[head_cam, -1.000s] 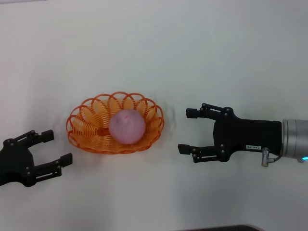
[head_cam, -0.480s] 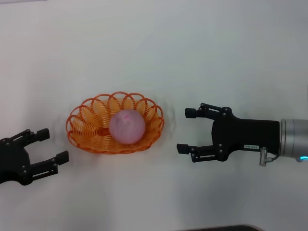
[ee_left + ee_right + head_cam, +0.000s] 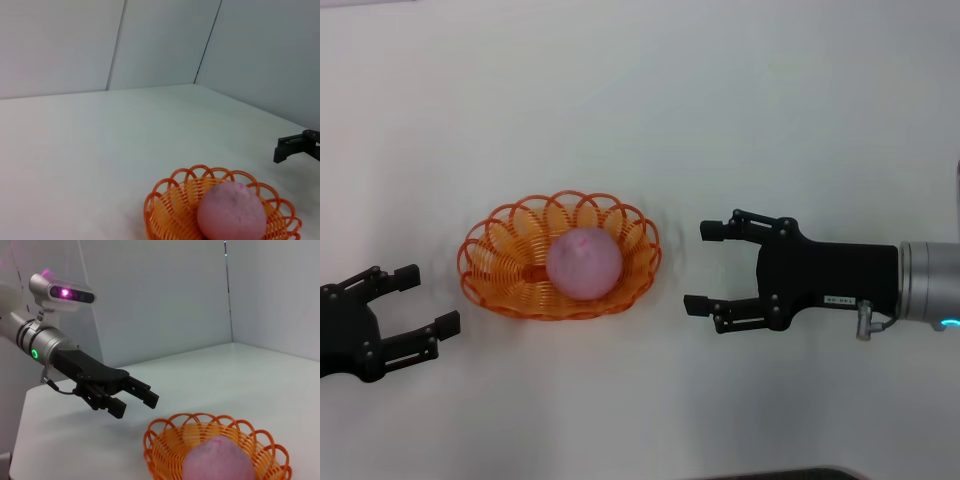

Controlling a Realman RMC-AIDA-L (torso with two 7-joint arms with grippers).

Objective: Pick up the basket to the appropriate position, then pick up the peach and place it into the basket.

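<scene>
Right tool [image 3: 704, 268] spread, clear of basket [image 3: 490, 262] rim, peach [image 3: 584, 263] inside, left tool [image 3: 428, 298] spread

The pink peach [image 3: 231, 213] sat inside the orange basket [image 3: 170, 212] on the white table [image 3: 90, 150]. A black gripper [image 3: 298, 148] showed far off to one side, not touching the basket.

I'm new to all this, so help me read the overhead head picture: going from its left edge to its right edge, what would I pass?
Left end effector, open → basket with the peach inside it → right end effector, open.
</scene>
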